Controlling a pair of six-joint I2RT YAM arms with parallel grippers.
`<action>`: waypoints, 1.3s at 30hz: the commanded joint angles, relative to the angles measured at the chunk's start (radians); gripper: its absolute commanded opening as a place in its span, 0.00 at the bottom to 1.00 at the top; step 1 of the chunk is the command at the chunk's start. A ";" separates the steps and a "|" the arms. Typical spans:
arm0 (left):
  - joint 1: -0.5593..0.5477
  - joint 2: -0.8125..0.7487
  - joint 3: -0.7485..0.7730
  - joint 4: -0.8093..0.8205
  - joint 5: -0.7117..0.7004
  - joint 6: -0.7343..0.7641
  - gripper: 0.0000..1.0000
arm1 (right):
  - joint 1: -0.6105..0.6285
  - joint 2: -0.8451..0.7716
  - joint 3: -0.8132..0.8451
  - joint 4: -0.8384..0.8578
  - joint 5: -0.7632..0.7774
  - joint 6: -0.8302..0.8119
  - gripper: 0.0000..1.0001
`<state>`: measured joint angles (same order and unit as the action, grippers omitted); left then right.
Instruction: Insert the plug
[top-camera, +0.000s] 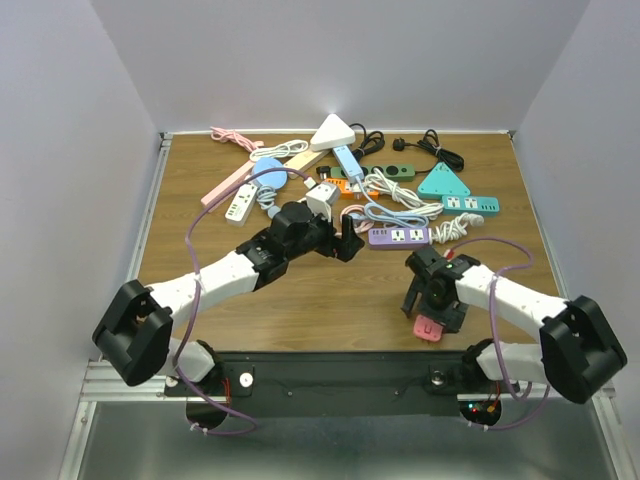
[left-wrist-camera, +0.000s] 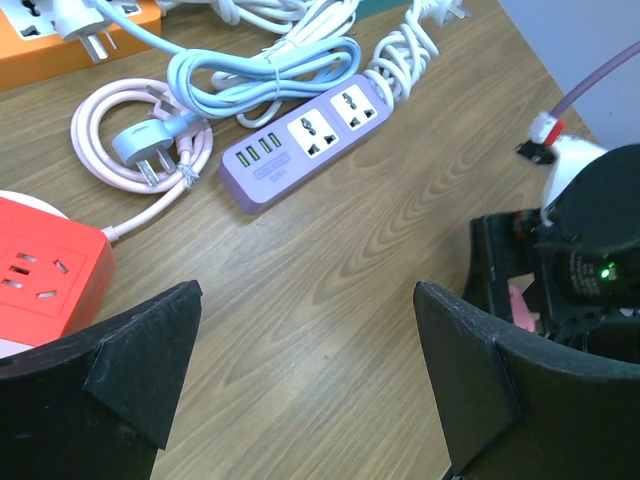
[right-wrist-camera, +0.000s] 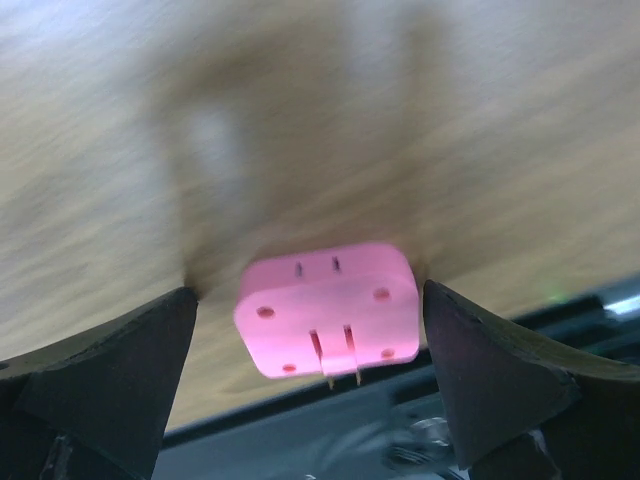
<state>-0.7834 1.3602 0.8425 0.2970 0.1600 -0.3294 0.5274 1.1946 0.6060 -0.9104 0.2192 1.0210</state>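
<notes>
While the right claw (right-wrist-camera: 308, 290) hangs with its fingers spread wide, the pink plug (right-wrist-camera: 335, 320) sits between them, touched by neither finger (right-wrist-camera: 120, 370). Its flat face, with two slots and small round holes at the corners, points at the wrist camera, and short metal pins show at its lower edge. Seen from above, this plug (top-camera: 428, 328) lies on the wooden bench (top-camera: 330, 310) well apart from the purple power strip (top-camera: 399, 236) — nearer the arm bases than the strip, and slightly to its right.

The left claw (top-camera: 347, 243) is also wide open and holds nothing. It hovers just beside the strip's left end. From the left wrist, the purple strip (left-wrist-camera: 305, 145) shows two sockets and a row of small green ports. A coiled light-blue cable (left-wrist-camera: 265, 75) lies just behind the strip, a pink cable loop (left-wrist-camera: 95, 120) lies left of it, and a red socket block (left-wrist-camera: 45, 275) sits further left — nearer the claw.
</notes>
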 joint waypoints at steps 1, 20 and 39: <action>0.010 -0.067 -0.013 0.018 -0.005 0.015 0.99 | 0.091 0.097 0.047 0.157 -0.009 0.076 0.99; 0.024 -0.148 -0.040 -0.047 -0.066 0.001 0.99 | 0.146 0.189 0.224 0.235 0.020 -0.140 1.00; 0.023 -0.153 -0.075 -0.030 -0.076 -0.045 0.99 | 0.175 0.086 0.092 0.262 -0.155 -0.371 1.00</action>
<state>-0.7639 1.2236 0.7605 0.2348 0.0914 -0.3649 0.6704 1.2720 0.7048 -0.6754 0.0925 0.6765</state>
